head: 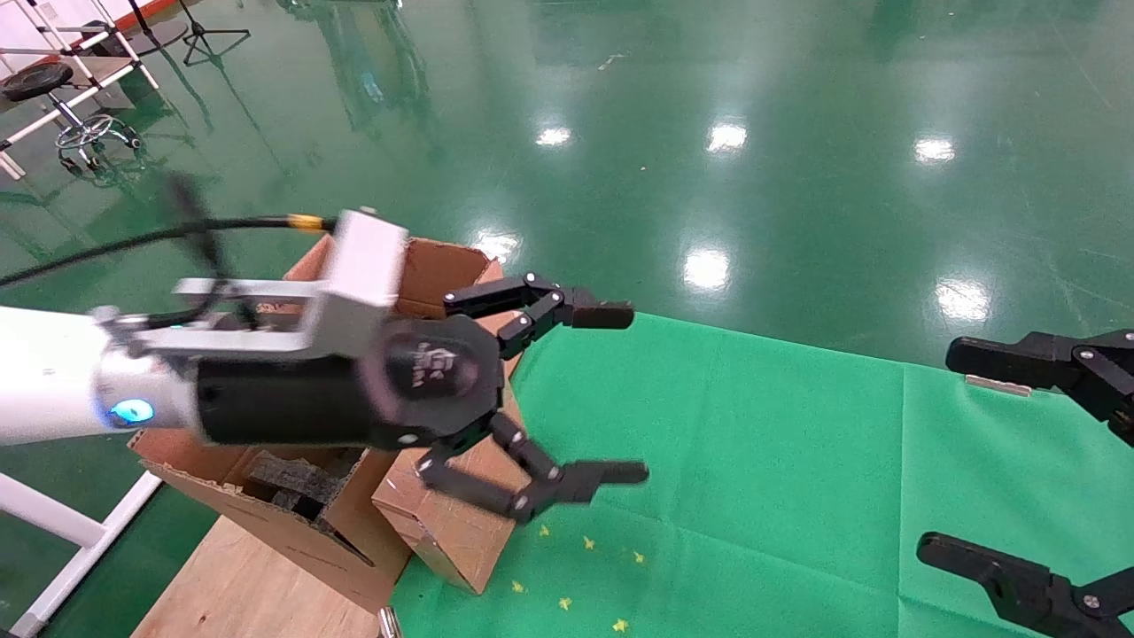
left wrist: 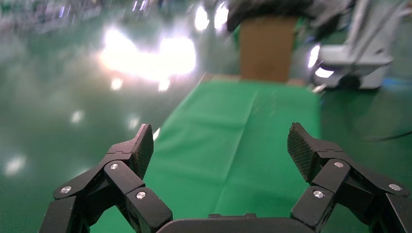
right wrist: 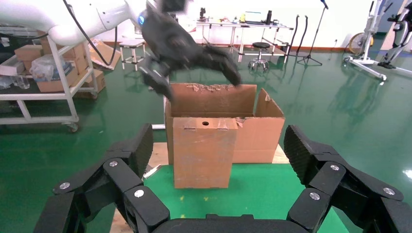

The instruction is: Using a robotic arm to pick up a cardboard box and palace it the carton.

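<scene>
The left gripper (head: 611, 394) hangs wide open and empty above the box (head: 452, 523), which stands upright on the worktop (head: 753, 461), against the carton (head: 266, 523) and outside it. To grip well, I would drop straight down and straddle the narrow faces — square, not skewed. The right gripper (head: 966, 452) sits open, well apart.

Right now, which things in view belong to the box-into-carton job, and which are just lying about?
Job:
- left gripper, open, above the boxes
- cardboard box, standing on the green cloth against the carton
- carton, black foam inside

Lying about:
- right gripper, open, idle at the far side of the cloth
- yellow stars on the cloth
- stool, shelving cart in the background
</scene>
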Robot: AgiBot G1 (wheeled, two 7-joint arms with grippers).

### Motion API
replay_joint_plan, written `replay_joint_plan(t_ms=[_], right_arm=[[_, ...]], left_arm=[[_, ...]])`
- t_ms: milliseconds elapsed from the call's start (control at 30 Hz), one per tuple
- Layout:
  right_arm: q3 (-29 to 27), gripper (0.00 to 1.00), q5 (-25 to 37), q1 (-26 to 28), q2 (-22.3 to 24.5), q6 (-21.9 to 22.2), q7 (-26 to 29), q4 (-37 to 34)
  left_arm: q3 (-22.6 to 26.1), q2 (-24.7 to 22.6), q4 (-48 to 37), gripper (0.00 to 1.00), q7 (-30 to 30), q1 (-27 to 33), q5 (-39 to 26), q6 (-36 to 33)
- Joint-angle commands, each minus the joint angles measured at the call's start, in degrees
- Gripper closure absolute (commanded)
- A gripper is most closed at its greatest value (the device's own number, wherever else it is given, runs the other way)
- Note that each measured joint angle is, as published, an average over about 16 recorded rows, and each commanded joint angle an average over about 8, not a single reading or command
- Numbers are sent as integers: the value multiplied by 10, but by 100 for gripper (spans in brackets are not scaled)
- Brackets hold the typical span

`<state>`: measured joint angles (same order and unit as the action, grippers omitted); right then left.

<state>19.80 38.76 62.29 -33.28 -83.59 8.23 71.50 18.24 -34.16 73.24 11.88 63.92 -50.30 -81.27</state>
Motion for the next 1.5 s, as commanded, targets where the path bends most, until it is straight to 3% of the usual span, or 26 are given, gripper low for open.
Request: replay_joint_plan(t_ms=[33,467,833,1167,1500], right_arm=[[0,100,0,0,0,0,0,0],[0,100,0,0,0,0,0,0],[0,100,0,0,0,0,0,0],[0,100,0,0,0,0,0,0],[0,100,0,0,0,0,0,0]], left_arm=[[8,1,-2,0,8,8,-30,17],[24,8,8,0,27,23,-81,49],[58,20,42,0,112,70,-260,159],[104,23,37,0,306,122,-382,150],[164,1,42,0,552,204,-497,28]])
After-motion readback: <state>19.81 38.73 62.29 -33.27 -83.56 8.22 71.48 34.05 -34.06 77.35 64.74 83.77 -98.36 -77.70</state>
